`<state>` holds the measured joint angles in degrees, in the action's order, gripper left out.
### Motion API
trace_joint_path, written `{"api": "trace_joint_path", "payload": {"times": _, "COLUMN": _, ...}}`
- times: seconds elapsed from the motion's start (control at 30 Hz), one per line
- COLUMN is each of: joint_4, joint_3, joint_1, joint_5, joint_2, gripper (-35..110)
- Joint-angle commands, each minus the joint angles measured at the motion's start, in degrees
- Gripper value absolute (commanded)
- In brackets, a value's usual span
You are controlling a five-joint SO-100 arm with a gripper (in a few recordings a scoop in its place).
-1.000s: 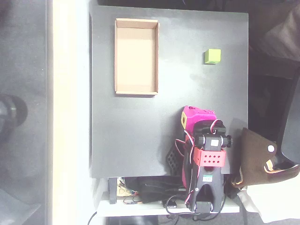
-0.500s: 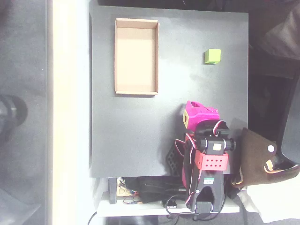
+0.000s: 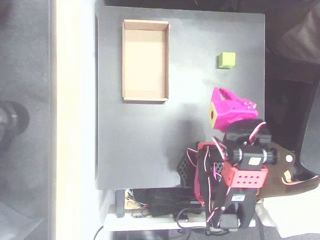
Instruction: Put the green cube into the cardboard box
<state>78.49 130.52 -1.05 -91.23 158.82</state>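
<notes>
Black table [image 3: 150, 145], hand [image 3: 222, 95] fingers unclear

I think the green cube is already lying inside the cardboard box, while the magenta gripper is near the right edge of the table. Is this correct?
Not quite. In the overhead view the green cube sits on the bare black table, well to the right of the cardboard box, whose floor holds nothing. The rest is correct: the magenta gripper is near the table's right edge.
</notes>
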Motion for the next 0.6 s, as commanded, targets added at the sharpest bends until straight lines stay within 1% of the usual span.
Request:
{"api": "trace_joint_path", "payload": {"times": 0.0, "joint_4": -0.26, "joint_3": -11.69, "joint_1": -1.23, "joint_5": -6.86, "joint_2": -7.12, "gripper": 2}}
{"api": "trace_joint_path", "payload": {"times": 0.37, "joint_4": -0.26, "joint_3": -38.06, "joint_1": -1.67, "joint_5": -6.94, "joint_2": -28.92, "gripper": 2}}
{"api": "trace_joint_path", "payload": {"times": 0.57, "joint_4": -0.26, "joint_3": -51.06, "joint_1": -5.1, "joint_5": -6.94, "joint_2": -41.13, "gripper": 2}}
